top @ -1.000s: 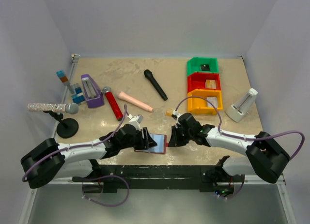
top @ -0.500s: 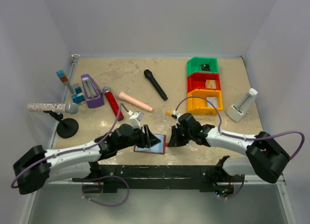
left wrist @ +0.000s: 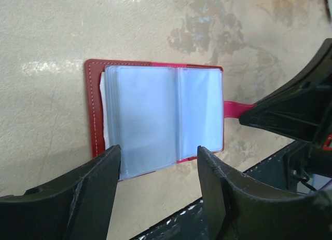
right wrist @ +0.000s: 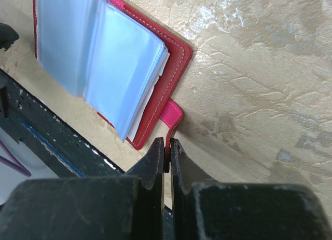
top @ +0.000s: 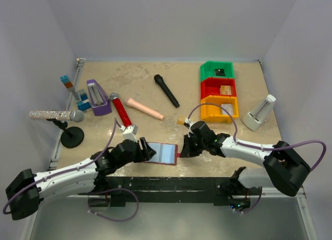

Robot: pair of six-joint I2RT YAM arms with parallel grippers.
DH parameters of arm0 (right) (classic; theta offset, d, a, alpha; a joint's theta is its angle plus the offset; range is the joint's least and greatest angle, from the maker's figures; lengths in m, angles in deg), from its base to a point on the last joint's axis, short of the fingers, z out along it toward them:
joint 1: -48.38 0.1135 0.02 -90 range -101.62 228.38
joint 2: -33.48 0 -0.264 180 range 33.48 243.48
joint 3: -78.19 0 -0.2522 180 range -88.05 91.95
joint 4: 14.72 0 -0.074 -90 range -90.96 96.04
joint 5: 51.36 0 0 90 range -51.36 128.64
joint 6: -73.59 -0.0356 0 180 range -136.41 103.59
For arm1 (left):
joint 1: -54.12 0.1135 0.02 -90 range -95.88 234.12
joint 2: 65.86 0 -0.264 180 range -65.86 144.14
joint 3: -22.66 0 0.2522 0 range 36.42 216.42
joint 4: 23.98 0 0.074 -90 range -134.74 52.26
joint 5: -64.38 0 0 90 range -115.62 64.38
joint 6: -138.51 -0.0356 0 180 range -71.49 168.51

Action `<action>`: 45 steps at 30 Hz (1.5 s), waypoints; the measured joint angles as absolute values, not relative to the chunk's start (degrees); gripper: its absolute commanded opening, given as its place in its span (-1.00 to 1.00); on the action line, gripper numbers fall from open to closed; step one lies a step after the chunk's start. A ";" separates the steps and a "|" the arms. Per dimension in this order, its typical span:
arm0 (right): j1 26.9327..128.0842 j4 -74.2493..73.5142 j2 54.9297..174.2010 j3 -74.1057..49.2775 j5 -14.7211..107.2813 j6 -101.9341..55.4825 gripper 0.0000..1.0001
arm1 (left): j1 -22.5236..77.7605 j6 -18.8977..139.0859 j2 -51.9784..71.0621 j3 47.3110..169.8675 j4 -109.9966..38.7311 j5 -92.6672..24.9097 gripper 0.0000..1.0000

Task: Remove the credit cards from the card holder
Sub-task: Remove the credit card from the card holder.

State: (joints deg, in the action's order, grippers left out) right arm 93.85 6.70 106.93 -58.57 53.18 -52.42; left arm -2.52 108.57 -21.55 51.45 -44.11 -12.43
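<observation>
The card holder [top: 165, 152] lies open near the table's front edge, dark red with pale grey-blue sleeves [left wrist: 163, 112] facing up. I see no card in the sleeves. My right gripper [top: 182, 148] is shut on the holder's small red tab [right wrist: 171, 115], which curves up into its jaws [right wrist: 167, 146]. My left gripper [top: 146, 151] hovers open at the holder's left end, its two fingers [left wrist: 98, 188] spread either side of the sleeves' near edge [left wrist: 158, 149] with nothing between them. One black credit card [top: 220, 72] lies in the green bin and a tan one [top: 225, 89] in the red bin.
Green [top: 217, 68], red [top: 218, 86] and yellow [top: 219, 109] bins stand at the back right beside a white stand [top: 259, 112]. A black microphone [top: 166, 90], pink cylinder [top: 144, 108], red microphone [top: 120, 111], purple box [top: 97, 98] and silver microphone on a stand [top: 57, 115] lie behind and to the left.
My left arm has drawn back to the left, off the holder, and its jaws have opened wider. The sleeves now lie flat and uncovered. The right gripper has stayed on the tab.
</observation>
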 measured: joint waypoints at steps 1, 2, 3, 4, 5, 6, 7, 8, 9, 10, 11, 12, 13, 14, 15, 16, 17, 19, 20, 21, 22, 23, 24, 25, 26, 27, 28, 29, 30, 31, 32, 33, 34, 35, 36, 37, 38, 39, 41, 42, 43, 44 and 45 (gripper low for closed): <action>93.85 6.70 106.93 -58.57 53.18 -52.42 -1.00 | -2.52 108.72 -21.11 51.34 -44.50 -12.36 0.30; 93.85 6.70 106.93 -58.57 53.18 -52.42 -1.00 | -2.52 108.96 -20.61 51.23 -44.63 -12.34 0.30; 93.85 6.70 106.93 -58.57 53.18 -52.42 -1.00 | -2.52 109.00 -20.15 51.16 -44.65 -12.34 0.30; 93.85 6.70 106.93 -58.57 53.18 -52.42 -1.00 | -2.52 109.03 -19.67 51.14 -44.65 -12.34 0.29; 93.88 6.70 106.93 -58.57 53.18 -52.42 -1.00 | -2.52 109.03 -19.08 51.14 -44.59 -12.36 0.29; 93.85 6.72 106.93 -58.57 53.18 -52.42 -1.00 | -2.52 109.00 -18.73 51.14 -44.57 -12.36 0.29; 93.85 6.72 106.93 -58.57 53.18 -52.42 -1.00 | -2.52 109.03 -18.23 51.14 -44.44 -12.40 0.29; 93.88 6.72 106.93 -58.57 53.18 -52.42 -1.00 | -2.52 109.03 -17.72 51.14 -44.24 -12.47 0.29; 93.85 6.72 106.93 -58.57 53.18 -52.42 -1.00 | -2.52 109.00 -17.33 51.14 -44.06 -12.56 0.29; 93.85 6.70 106.93 -58.57 53.18 -52.42 -1.00 | -2.52 109.03 -16.81 51.14 -43.80 -12.73 0.29; 93.88 6.70 106.93 -58.57 53.18 -52.42 -1.00 | -2.52 109.03 -16.26 51.14 -43.43 -12.93 0.28; 93.85 6.72 106.93 -58.57 53.18 -52.42 -1.00 | -2.52 109.03 -15.78 51.14 -43.10 -13.13 0.28; 93.88 6.72 106.93 -58.57 53.18 -52.42 -1.00 | -2.52 109.03 -15.39 51.14 -42.82 -13.34 0.29; 93.85 6.70 106.93 -58.57 53.18 -52.42 -1.00 | -2.52 109.03 -15.08 51.14 -42.56 -13.45 0.28; 93.88 6.70 106.93 -58.57 53.18 -52.42 -1.00 | -2.52 109.03 -14.86 51.12 -42.27 -13.56 0.28; 93.85 6.70 106.93 -58.57 53.18 -52.42 -1.00 | -2.52 109.03 -14.82 51.05 -41.99 -13.63 0.28; 93.85 6.70 106.93 -58.57 53.18 -52.42 -1.00 | -2.52 109.03 -14.84 50.99 -41.75 -13.65 0.28; 93.88 6.70 106.93 -58.57 53.18 -52.42 -1.00 | -2.52 109.03 -14.82 50.88 -41.53 -13.72 0.27; 93.88 6.70 106.93 -58.57 53.18 -52.42 -1.00 | -2.52 109.03 -14.80 50.81 -41.46 -13.78 0.27; 93.85 6.70 106.93 -58.57 53.18 -52.42 -1.00 | -2.52 109.03 -14.69 50.77 -41.33 -13.87 0.27; 93.85 6.70 106.93 -58.57 53.18 -52.42 -1.00 | -2.52 109.03 -14.42 50.75 -41.09 -13.96 0.27; 93.88 6.70 106.93 -58.57 53.18 -52.42 -1.00 | -2.52 109.03 -14.07 50.68 -40.55 -14.11 0.26; 93.85 6.70 106.93 -58.57 53.18 -52.42 -1.00 | -2.52 109.03 -13.77 50.66 -40.06 -14.24 0.26; 93.88 6.70 106.93 -58.57 53.18 -52.42 -1.00 | -2.52 109.03 -13.27 50.62 -39.47 -14.50 0.26; 93.85 6.70 106.93 -58.57 53.18 -52.42 -1.00 | -2.52 109.03 -12.89 50.53 -38.84 -14.70 0.26; 93.85 6.70 106.93 -58.57 53.18 -52.42 -1.00 | -2.52 109.03 -12.61 50.53 -38.51 -14.85 0.25; 93.85 6.70 106.98 -58.57 53.18 -52.42 -1.00 | -2.52 109.05 -12.24 50.51 -38.05 -14.98 0.25; 93.85 6.70 106.98 -58.57 53.18 -52.42 -1.00 | -2.52 109.03 -11.91 50.51 -37.59 -15.12 0.25; 93.85 6.70 106.98 -58.57 53.18 -52.44 -1.00 | -2.52 109.03 -11.71 50.49 -37.27 -15.18 0.25; 93.85 6.70 106.98 -58.57 53.18 -52.42 -1.00 | -2.52 109.05 -11.69 50.46 -37.18 -15.18 0.25; 93.85 6.70 106.98 -58.57 53.21 -52.42 -1.00 | -2.52 109.05 -11.80 50.42 -37.18 -15.16 0.25; 93.85 6.70 106.98 -58.57 53.18 -52.42 -1.00 | -2.52 109.07 -12.11 50.42 -37.38 -15.07 0.25; 93.85 6.70 106.98 -58.57 53.18 -52.42 -1.00 | -2.52 109.11 -12.70 50.40 -37.75 -14.85 0.26; 93.85 6.70 106.98 -58.57 53.18 -52.42 -1.00 | -2.52 109.27 -13.75 50.38 -38.51 -14.50 0.26; 93.85 6.70 106.98 -58.57 53.18 -52.42 -1.00 | -2.52 109.48 -15.19 50.35 -39.71 -13.96 0.26; 93.85 6.70 106.98 -58.57 53.18 -52.42 -1.00 | -2.52 109.59 -16.92 50.31 -40.87 -13.26 0.27; 93.88 6.70 106.98 -58.57 53.18 -52.44 -1.00 | -2.52 109.79 -18.73 50.27 -42.10 -12.56 0.27; 93.85 6.70 106.98 -58.57 53.21 -52.42 -1.00 | -2.52 110.07 -20.57 50.27 -43.26 -11.77 0.27; 93.85 6.70 106.98 -58.57 53.21 -52.44 -1.00 | -2.52 110.51 -23.43 50.22 -44.87 -10.48 0.26; 93.85 6.70 106.98 -58.57 53.18 -52.42 -1.00 | -2.52 110.53 -24.65 50.11 -45.44 -9.94 0.26; 93.85 6.70 106.98 -58.57 53.21 -52.44 -1.00 | -2.52 110.53 -25.40 50.00 -45.79 -9.59 0.26; 93.85 6.70 106.98 -58.57 53.18 -52.44 -1.00 | -2.52 110.53 -25.75 49.89 -45.97 -9.37 0.26; 93.85 6.70 107.00 -58.57 53.18 -52.44 -1.00 | -2.52 110.51 -25.72 49.76 -45.86 -9.32 0.26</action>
